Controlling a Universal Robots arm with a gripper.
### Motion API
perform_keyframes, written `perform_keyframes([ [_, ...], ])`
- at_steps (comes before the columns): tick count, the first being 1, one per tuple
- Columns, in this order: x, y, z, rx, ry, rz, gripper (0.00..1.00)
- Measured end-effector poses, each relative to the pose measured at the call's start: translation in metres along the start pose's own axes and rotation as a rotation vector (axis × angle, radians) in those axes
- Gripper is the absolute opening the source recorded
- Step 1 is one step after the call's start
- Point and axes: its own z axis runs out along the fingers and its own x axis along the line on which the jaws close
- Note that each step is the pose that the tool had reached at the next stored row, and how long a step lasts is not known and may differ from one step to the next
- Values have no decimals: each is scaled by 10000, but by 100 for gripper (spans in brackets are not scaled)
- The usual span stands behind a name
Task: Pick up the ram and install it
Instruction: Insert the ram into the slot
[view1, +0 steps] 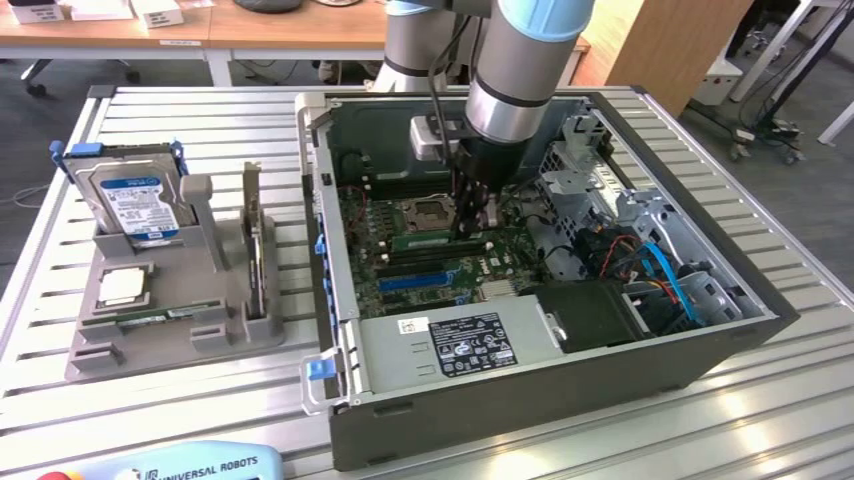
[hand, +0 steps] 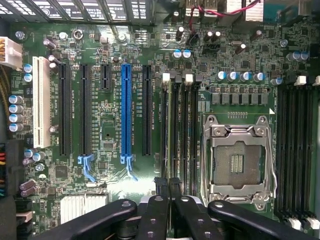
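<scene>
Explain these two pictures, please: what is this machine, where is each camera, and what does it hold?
A grey robot arm reaches into an open black computer case on a slatted metal table. One picture is from a camera off the arm; the other looks from the wrist at the green motherboard. Its black hand is shut above the black memory slots; whether it holds anything is unclear. A grey holder carries a blue-labelled hard drive and a long narrow green circuit-board stick.

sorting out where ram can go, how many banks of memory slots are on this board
2: one bank between the blue slot and the CPU socket, the other on the socket's opposite side, partly cut off.
</scene>
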Motion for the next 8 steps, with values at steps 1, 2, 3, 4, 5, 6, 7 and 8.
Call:
perform_keyframes([
  [1,1,0,4,-1,2,0,12],
  [2,1,0,4,-1,4,0,12],
  [3,1,0,4,-2,5,1,12],
  [4,1,0,10,-1,2,1,12],
  [5,1,0,21,-1,1,1,12],
  [6,2,1,29,-1,1,0,12],
  [7,2,1,30,-1,4,1,12],
  [8,2,1,30,-2,4,1,12],
])
